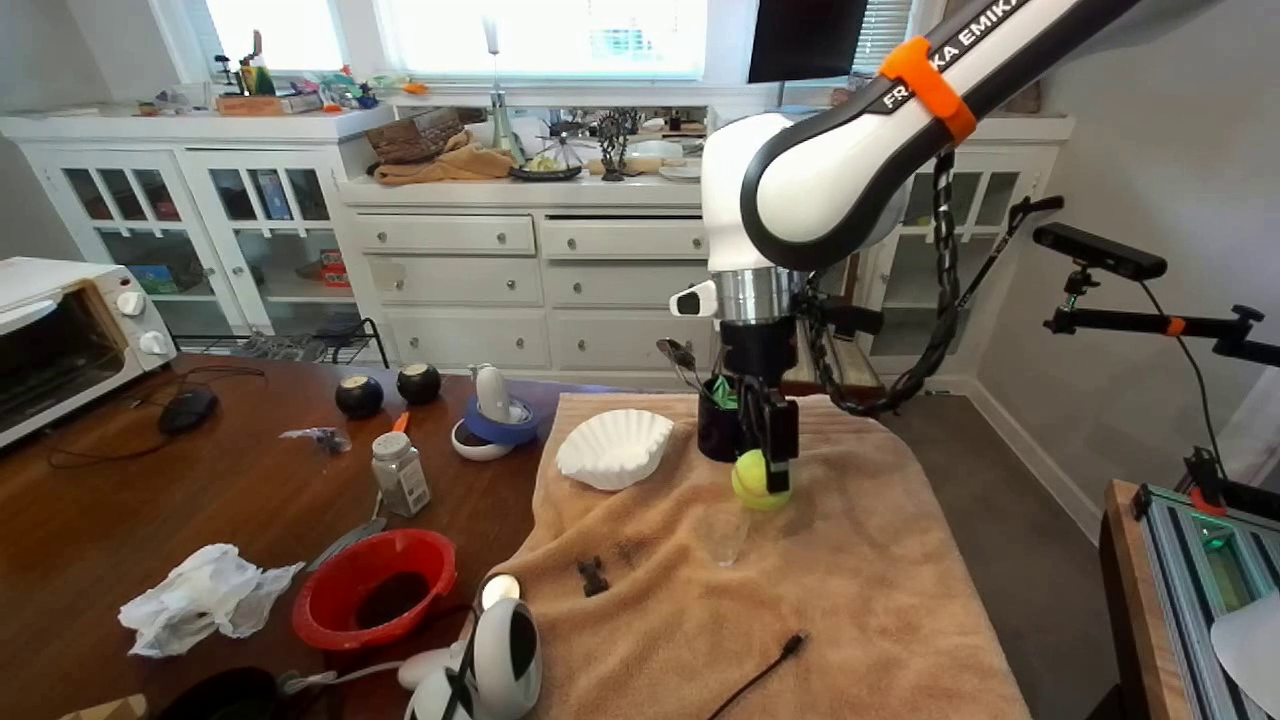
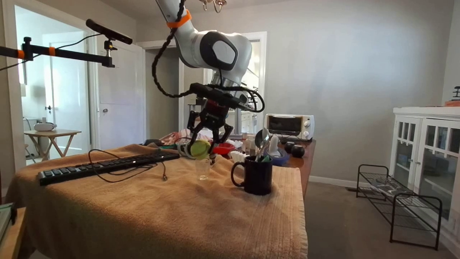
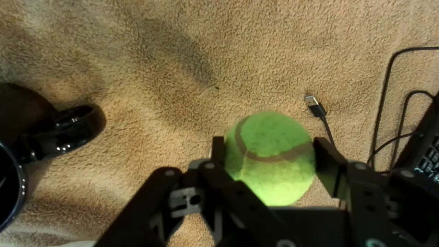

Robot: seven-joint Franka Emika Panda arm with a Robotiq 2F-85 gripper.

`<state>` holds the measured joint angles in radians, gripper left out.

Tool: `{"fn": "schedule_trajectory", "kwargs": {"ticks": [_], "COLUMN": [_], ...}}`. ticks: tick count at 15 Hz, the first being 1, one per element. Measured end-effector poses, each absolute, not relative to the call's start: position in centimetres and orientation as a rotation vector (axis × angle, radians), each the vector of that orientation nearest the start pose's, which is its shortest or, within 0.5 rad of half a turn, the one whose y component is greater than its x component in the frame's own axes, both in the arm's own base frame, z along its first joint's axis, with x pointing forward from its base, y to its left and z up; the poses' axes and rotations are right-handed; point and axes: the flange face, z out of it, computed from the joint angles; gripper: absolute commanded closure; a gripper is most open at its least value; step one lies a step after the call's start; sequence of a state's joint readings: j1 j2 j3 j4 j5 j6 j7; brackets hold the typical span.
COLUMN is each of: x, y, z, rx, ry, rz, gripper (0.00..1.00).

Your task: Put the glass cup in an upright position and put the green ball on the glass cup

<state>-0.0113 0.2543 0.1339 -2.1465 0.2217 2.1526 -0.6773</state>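
The green ball shows in both exterior views (image 1: 750,484) (image 2: 199,147) and in the wrist view (image 3: 272,175). My gripper (image 2: 200,151) is shut on it, with one finger touching each side in the wrist view (image 3: 269,145). The clear glass cup (image 2: 203,170) stands upright on the towel, just below the ball in that exterior view. In an exterior view the cup (image 1: 722,538) shows lower and to the left of the ball, so the ball looks off-centre from it. I cannot tell whether ball and cup touch. The cup does not show in the wrist view.
A black mug (image 1: 716,435) with spoons stands near the gripper; its handle (image 3: 79,123) points toward the ball. A white fluted dish (image 1: 610,455), a small black object (image 1: 592,577), a black cable (image 1: 760,672) and a keyboard (image 2: 107,166) lie on the tan towel (image 1: 860,620).
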Motion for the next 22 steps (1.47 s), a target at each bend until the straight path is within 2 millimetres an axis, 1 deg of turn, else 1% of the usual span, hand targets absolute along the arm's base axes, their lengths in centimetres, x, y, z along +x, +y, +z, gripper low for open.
{"fn": "schedule_trajectory", "kwargs": {"ticks": [2,3,8,15,22], "x": [53.6,53.7,53.8,54.3,55.2], "y": [7.8,7.9,8.0,9.2,10.7], "z": [26.8,26.9,26.8,25.2,25.2], "rx": [-2.702,-2.701,-2.699,-2.702,-2.695], "ry": [-0.936,-0.939,-0.943,-0.964,-0.996], "rz": [0.248,0.244,0.244,0.205,0.159], "gripper": [0.35,0.6,0.6,0.6,0.6]}}
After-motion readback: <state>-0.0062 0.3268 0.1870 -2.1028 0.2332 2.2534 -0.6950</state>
